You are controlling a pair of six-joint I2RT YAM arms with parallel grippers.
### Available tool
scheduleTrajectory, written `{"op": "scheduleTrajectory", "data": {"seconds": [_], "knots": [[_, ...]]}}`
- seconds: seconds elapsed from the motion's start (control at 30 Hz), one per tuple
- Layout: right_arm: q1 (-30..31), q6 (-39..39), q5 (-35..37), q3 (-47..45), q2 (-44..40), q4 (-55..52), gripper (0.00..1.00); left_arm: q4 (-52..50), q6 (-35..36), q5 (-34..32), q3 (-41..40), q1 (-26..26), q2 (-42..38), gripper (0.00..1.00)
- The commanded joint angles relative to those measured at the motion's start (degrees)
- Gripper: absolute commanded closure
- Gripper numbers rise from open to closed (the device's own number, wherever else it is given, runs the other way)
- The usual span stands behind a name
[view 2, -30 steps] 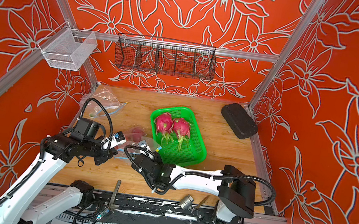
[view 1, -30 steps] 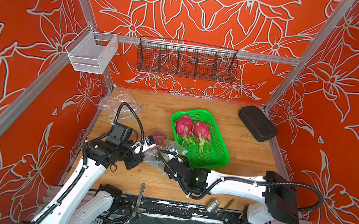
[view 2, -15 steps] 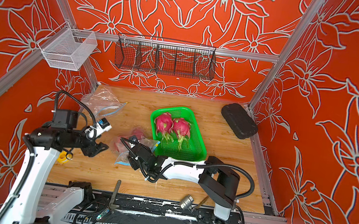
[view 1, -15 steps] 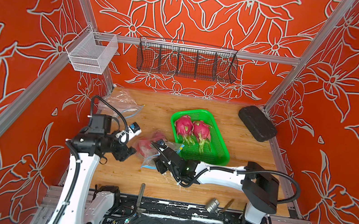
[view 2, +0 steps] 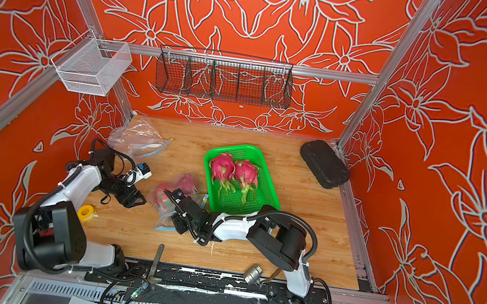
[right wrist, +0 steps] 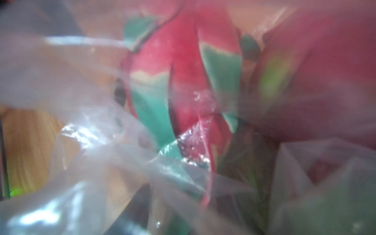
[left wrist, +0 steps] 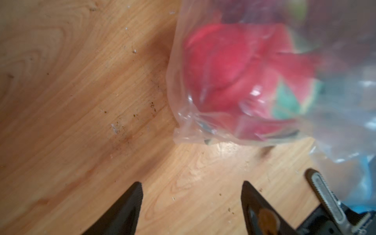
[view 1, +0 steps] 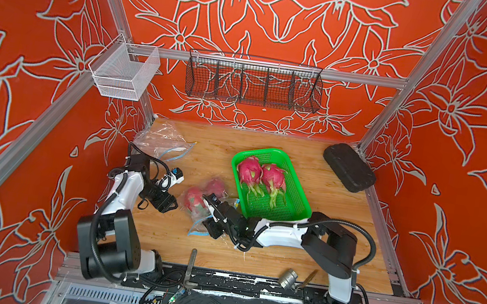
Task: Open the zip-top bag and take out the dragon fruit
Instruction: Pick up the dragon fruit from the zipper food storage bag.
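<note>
The wooden table carries the green perforated tray, where two dragon fruits already lie side by side. The zip-top bag rests just beside the tray, and the two other dragon fruits are still inside it, so I judge the task is about half done.

A second ago both arms were close together at the bag. Now the left arm has drawn back and let go of the plastic. Its left gripper is spread wide and empty over bare wood, just beside the bag's corner. The bag therefore has no counter-hold.

The right gripper is at the bag's mouth, pressed into plastic. The wrist view is blurred, so I cannot tell whether it grasps anything.
</note>
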Motion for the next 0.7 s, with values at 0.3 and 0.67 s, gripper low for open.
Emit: {"op": "scheduleTrajectory", "data": {"seconds": [0.3,0.67], "knots": [[-2.2,2.3,-8.6,-2.0,0.5,9.2,1.00,8.6,-0.9,-2.7,0.1,-7.2,10.3,0.49],[-2.0,3.7,-7.7,-7.1,-6.4,9.1,0.91,14.5,-4.5,-7.5,-1.3,-7.7,10.1,1.00]]}}
